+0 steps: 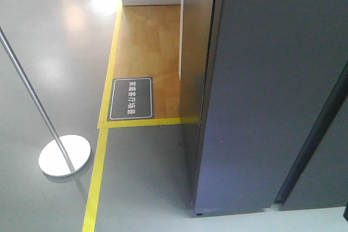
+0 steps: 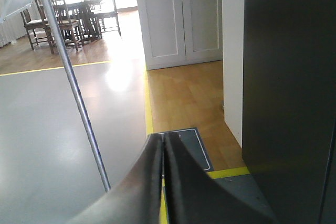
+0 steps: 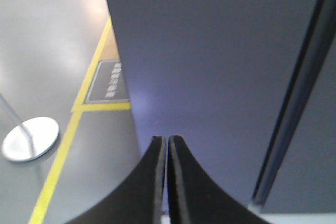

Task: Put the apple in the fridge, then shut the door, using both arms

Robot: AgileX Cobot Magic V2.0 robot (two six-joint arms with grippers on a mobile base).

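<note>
A tall dark grey fridge (image 1: 261,91) is filling the right side of the front view, showing only its flat outer panels. The door (image 3: 210,66) is appearing shut, or nearly so — no white interior, shelves or bins are showing. A darker panel (image 1: 321,172) is standing just right of the fridge, across a narrow dark seam.

The apple is not showing in any view, so its place cannot be told.

The left gripper (image 2: 163,182) is pointing past the fridge's left side, fingers pressed together and empty. The right gripper (image 3: 167,182) is facing the door close up, also closed on nothing.

The door is looking stiff, smooth and heavy, with no handle showing — probably best pushed flat, or hooked at its edge. An apple would be firm and slick, and is best cradled around its middle.

Left of the fridge, a metal stand (image 1: 64,157) is sitting on grey floor, with a dark floor sign (image 1: 131,98) between them.
</note>
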